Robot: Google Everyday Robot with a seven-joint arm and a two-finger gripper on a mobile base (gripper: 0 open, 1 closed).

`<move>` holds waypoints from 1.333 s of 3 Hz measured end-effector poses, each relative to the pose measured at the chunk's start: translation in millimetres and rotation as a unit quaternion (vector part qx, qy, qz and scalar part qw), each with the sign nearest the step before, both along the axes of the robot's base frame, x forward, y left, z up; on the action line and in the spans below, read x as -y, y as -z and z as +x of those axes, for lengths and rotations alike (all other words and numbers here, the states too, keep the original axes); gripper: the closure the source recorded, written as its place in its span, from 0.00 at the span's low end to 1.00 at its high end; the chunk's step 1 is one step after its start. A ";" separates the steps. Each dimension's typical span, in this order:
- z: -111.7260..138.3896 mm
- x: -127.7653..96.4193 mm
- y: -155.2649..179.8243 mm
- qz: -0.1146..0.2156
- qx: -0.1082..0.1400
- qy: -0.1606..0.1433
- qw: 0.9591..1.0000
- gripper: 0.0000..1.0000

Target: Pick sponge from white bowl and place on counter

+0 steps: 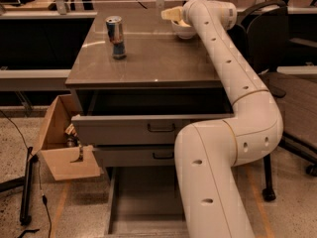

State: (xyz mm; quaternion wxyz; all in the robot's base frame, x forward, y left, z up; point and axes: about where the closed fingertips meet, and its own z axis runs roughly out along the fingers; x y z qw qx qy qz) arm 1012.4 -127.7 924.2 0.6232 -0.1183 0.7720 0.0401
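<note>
The white bowl (pixel 184 32) stands at the far right of the counter (pixel 148 61). The pale yellow sponge (pixel 168 14) lies in the bowl. My gripper (pixel 178 16) is at the end of the long cream arm, mostly hidden behind the wrist, and is open. The inside of the bowl is partly hidden by the arm.
A drink can (pixel 115 36) stands upright on the far left of the counter. The top drawer (pixel 148 127) and the bottom drawer (pixel 143 202) are pulled open. An open cardboard box (pixel 62 148) sits on the floor at left. A black chair (pixel 277 43) stands at right.
</note>
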 end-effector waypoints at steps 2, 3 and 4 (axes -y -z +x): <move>2.6 -7.7 6.4 0.007 0.006 -0.014 1.000 0.37; 2.8 -6.3 9.2 0.007 0.005 -0.014 1.000 0.60; 4.2 -4.1 10.9 0.005 0.005 -0.008 1.000 0.82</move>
